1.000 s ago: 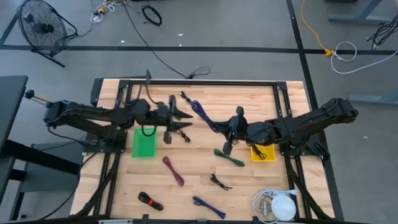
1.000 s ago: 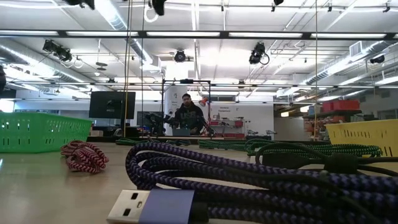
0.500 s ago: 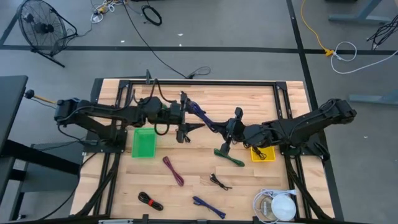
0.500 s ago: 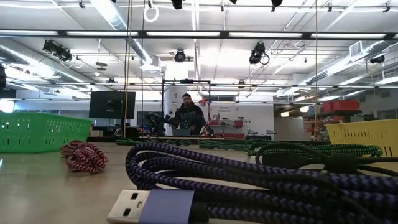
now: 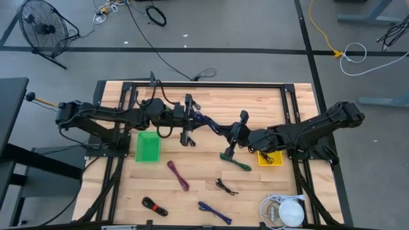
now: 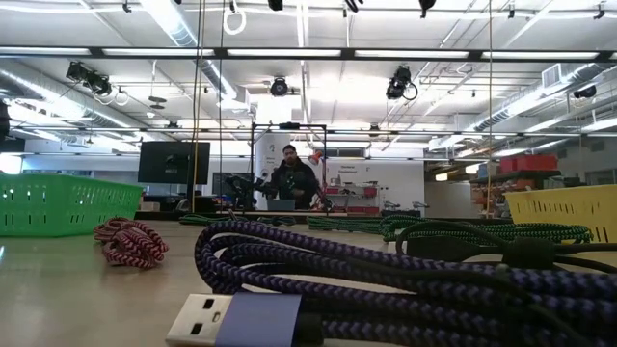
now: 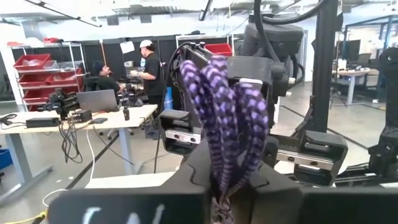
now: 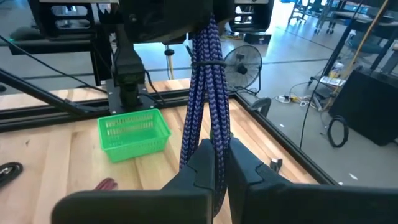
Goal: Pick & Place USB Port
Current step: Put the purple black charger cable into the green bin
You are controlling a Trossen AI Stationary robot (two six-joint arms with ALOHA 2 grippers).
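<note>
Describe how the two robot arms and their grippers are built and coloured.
Both arms are dark, jointed and slender. The left arm carries a looping black cable; the right arm looks bulkier. The left gripper and right gripper have black, blocky fingers.

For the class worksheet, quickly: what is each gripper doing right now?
Left gripper: shut on the purple cable.
Right gripper: shut on the same purple cable.

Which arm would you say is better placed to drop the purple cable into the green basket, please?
Probably the left: its end effector grips the purple cable just beside the green basket, while the right end effector holds it farther away, near the yellow basket.
</note>
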